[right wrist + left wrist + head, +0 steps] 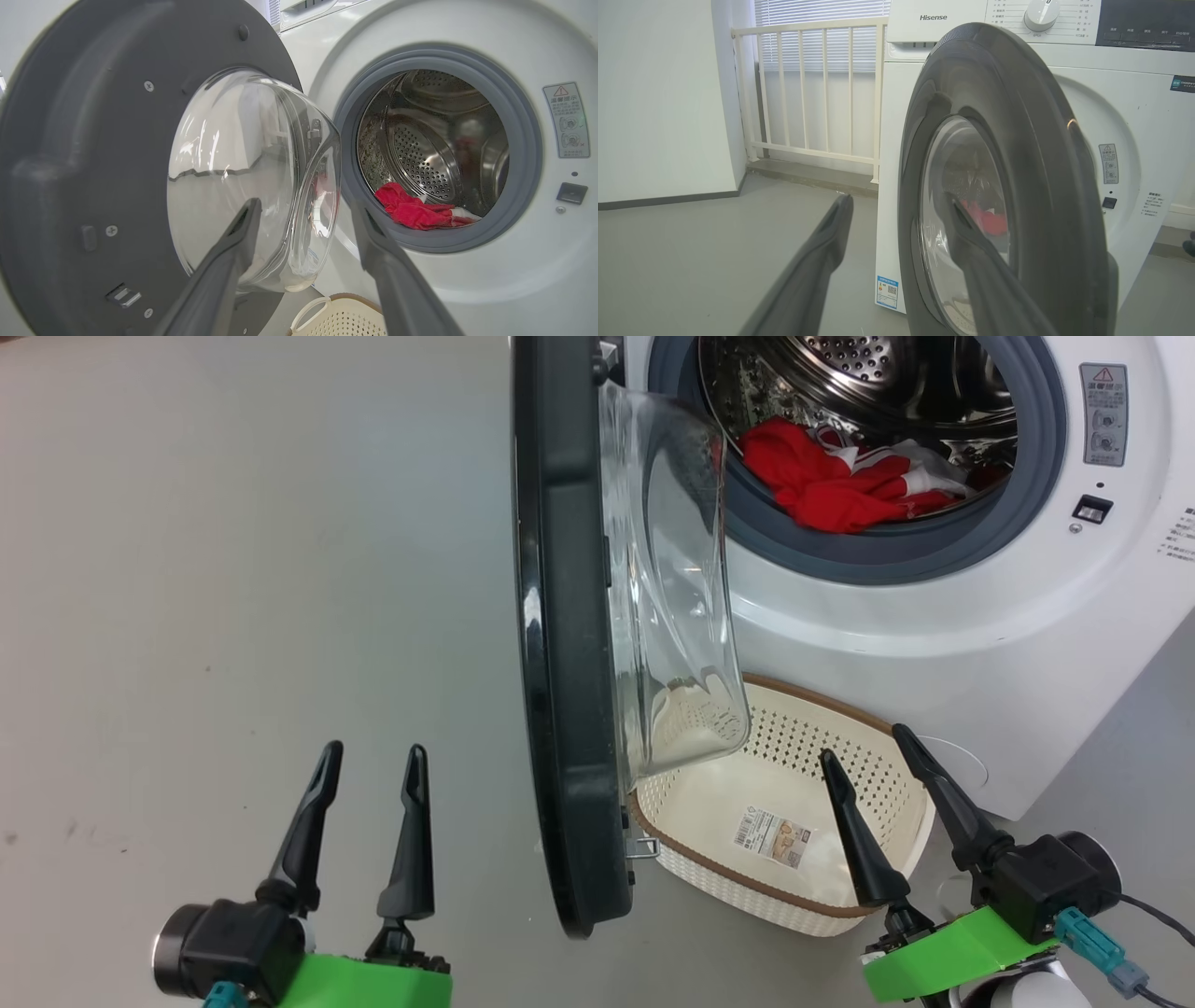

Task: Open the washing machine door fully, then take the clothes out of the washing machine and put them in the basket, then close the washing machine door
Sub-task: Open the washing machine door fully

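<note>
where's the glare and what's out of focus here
Head view: on the round glossy black door, white glare streaks the clear bulge. Left wrist view: close dark fingers look unfocused. Right wrist view: that bulge mirrors bright light; the perforated steel drum is sharp.

Head above, wrists low, all facing the washing machine door (560, 644).

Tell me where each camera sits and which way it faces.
Head view: high, looking down on the round glossy black washing machine door, cream-white perforated plastic basket; left gripper, right gripper open.
Left wrist view: low, facing the door's outside; own dark fingers.
Right wrist view: facing its inside, steel perforated drum; own fingers.
All share bright red fabric clothes.
</note>
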